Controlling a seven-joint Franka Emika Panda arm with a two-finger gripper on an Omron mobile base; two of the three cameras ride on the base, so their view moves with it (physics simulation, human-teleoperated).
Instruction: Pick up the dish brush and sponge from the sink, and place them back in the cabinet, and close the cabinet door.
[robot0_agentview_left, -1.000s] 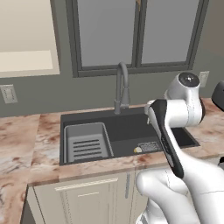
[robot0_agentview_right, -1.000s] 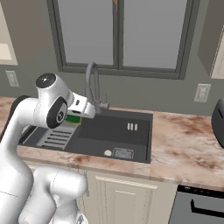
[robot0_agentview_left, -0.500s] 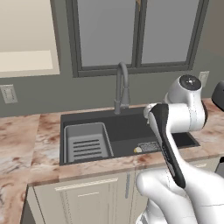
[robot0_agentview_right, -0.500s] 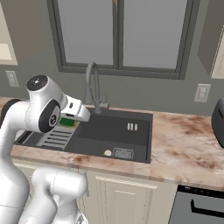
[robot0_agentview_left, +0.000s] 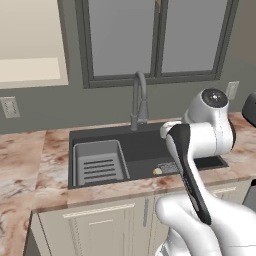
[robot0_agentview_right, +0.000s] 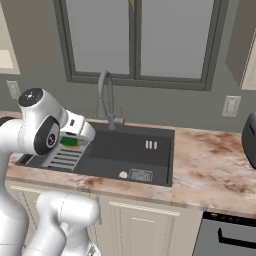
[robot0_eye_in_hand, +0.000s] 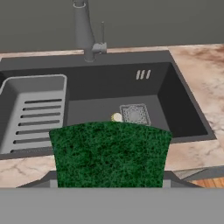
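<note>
Sponge (robot0_eye_in_hand: 110, 153) sits pinched in the gripper (robot0_eye_in_hand: 109, 183), its dark green face wide across the hand view, held above the sink (robot0_eye_in_hand: 183, 105). From the right base view the sponge (robot0_agentview_right: 71, 142) hangs over the drainer tray (robot0_agentview_right: 62, 159). Brush (robot0_eye_in_hand: 116, 117) lies on the sink floor, just beside the drain (robot0_eye_in_hand: 134, 114).

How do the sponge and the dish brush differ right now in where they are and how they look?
The sponge is up in the gripper, lifted above the sink; the dish brush lies on the basin floor beside the drain. The sponge is dark green and broad; the dish brush shows as a small pale cream end. Neither is in the cabinet yet.
</note>
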